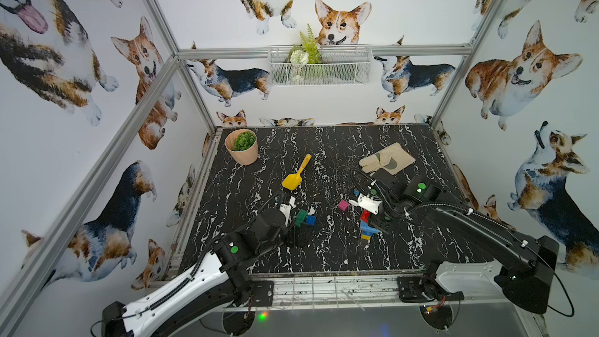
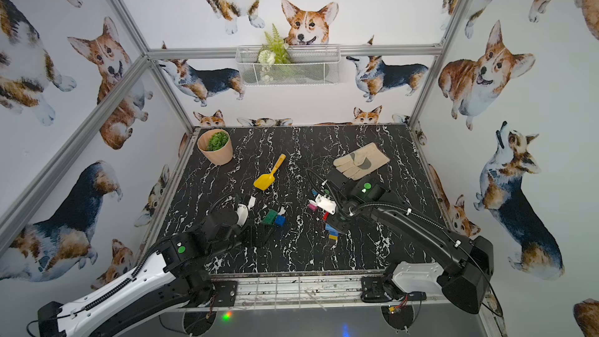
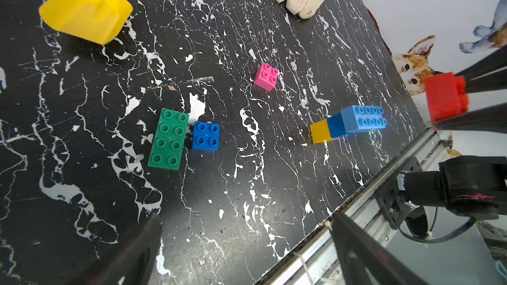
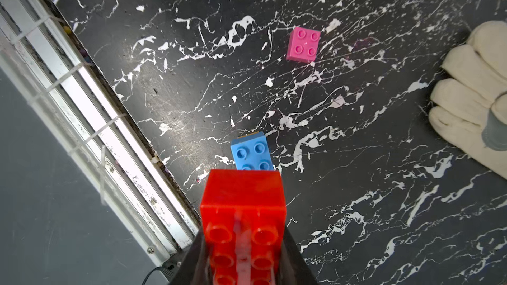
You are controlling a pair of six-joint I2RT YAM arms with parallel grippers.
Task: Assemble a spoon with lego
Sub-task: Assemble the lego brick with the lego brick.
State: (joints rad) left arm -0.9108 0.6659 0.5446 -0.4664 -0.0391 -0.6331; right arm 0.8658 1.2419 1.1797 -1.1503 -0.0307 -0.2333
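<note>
My right gripper (image 4: 242, 256) is shut on a red lego brick (image 4: 242, 198), held in the air studs toward the camera. Below it, apart from it, lies the spoon (image 3: 347, 123): a joined row of yellow, dark blue and light blue bricks on its side, seen in both top views (image 1: 368, 231). A pink brick (image 3: 266, 76) sits alone mid-table. A green flat brick (image 3: 168, 138) and a dark blue brick (image 3: 205, 135) lie side by side. My left gripper (image 3: 247, 217) hangs open just in front of them with nothing between its fingers (image 3: 356, 242).
A yellow toy shovel (image 1: 296, 176) lies mid-table and a beige glove (image 1: 385, 157) at the back right. A potted plant (image 1: 243, 147) stands at the back left. A wire basket (image 1: 319, 64) hangs on the back wall. The metal front rail (image 3: 365, 204) runs close by.
</note>
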